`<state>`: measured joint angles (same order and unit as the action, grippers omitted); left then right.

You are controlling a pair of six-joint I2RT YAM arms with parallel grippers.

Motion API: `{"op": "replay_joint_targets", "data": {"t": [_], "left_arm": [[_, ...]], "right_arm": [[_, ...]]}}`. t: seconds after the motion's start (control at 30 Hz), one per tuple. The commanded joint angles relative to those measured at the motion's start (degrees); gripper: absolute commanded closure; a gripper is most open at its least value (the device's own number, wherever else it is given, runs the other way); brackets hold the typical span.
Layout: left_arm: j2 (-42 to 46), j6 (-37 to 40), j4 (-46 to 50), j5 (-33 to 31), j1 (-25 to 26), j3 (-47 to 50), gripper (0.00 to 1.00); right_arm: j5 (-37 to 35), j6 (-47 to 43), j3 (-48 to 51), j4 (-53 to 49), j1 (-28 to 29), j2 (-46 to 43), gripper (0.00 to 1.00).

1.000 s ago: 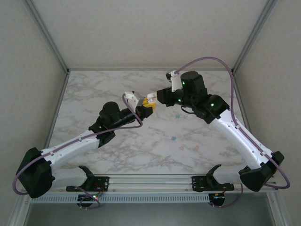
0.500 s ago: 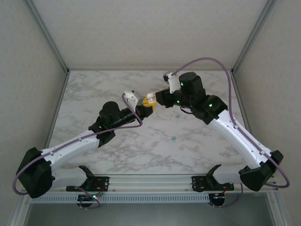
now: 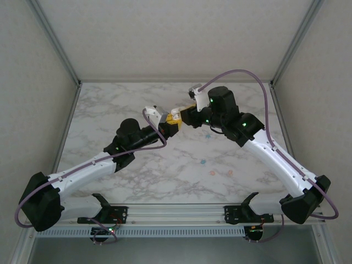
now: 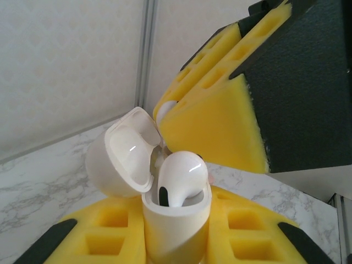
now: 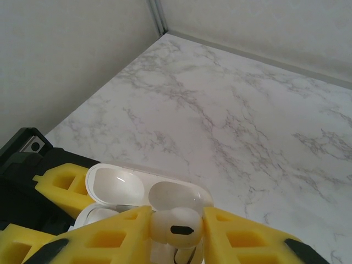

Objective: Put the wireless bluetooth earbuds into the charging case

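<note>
My left gripper [image 4: 176, 237] is shut on the white charging case [image 4: 175, 220], which stands upright between its yellow pads with the lid [image 4: 122, 159] open. One white earbud [image 4: 181, 177] sits in the case with its head sticking up. My right gripper [image 5: 176, 228] is shut on another white earbud [image 5: 175, 225], held just above the case beside the lid [image 5: 146, 190]. In the top view both grippers meet at mid-table, left [image 3: 172, 126] and right [image 3: 180, 115], around the case [image 3: 175, 114]. A small teal piece [image 3: 202, 163] and two pink ones [image 3: 213, 172] lie on the table.
The marble table [image 3: 110, 110] has high walls at the back and both sides. The loose pieces lie right of centre, to the left of my right arm [image 3: 275, 154]. A further small teal piece [image 3: 208, 136] lies near the right wrist.
The right arm has shifted a little left and towards the left gripper, keeping its earbud over the open case. The left arm has stayed still.
</note>
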<state>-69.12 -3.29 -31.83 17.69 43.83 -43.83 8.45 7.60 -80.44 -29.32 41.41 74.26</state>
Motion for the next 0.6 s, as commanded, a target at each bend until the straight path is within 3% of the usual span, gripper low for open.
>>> {"op": "replay_joint_targets", "data": {"t": [0.0,0.57], "left_arm": [[0.4,-0.7,-3.9,0.3,0.7,-2.2,0.88],[0.9,-0.1,-3.1,0.5,0.7,-2.0,0.88]], "right_arm": [[2.2,-0.9,0.5,-1.6,0.7,-0.6,0.69],[2.7,3.1,-1.7,-3.5,0.7,-0.8,0.63]]}}
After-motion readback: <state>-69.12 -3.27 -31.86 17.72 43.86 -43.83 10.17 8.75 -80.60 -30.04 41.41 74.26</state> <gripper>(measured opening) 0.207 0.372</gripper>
